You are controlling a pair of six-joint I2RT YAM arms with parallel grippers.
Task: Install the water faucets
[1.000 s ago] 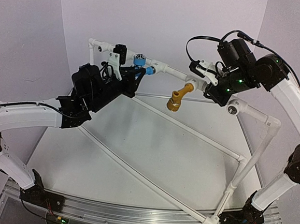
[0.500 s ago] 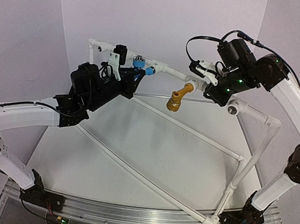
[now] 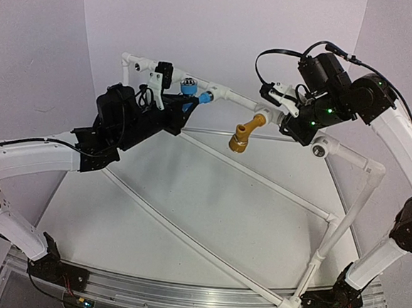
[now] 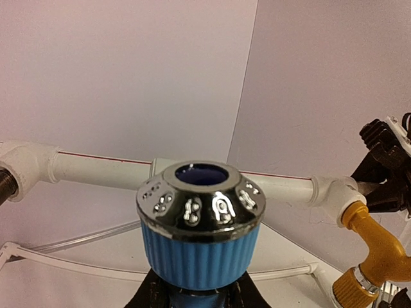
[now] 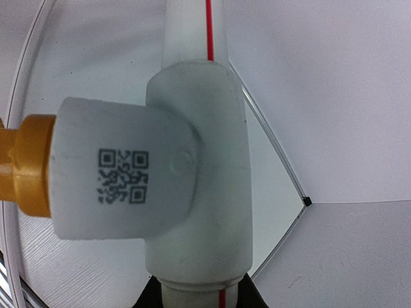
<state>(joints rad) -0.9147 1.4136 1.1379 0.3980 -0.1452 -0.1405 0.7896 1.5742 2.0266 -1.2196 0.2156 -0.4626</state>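
The blue faucet sits at the white pipe frame's back rail, its blue end against a socket there. My left gripper is shut on it. The left wrist view shows its ribbed blue body and chrome-ringed mouth between my fingers. The black piece that stands up to its left is part of my left gripper. The mustard-yellow faucet hangs from a white tee fitting. My right gripper is shut on the pipe just below that tee.
The pipe frame's diagonal rails cross the white table, with upright posts at the right. The purple back walls stand close behind the rail. The yellow faucet and my right gripper show at the left wrist view's right edge.
My left arm has shifted slightly up and to the left, still holding the blue faucet at the rail. The right arm and yellow faucet have not moved.
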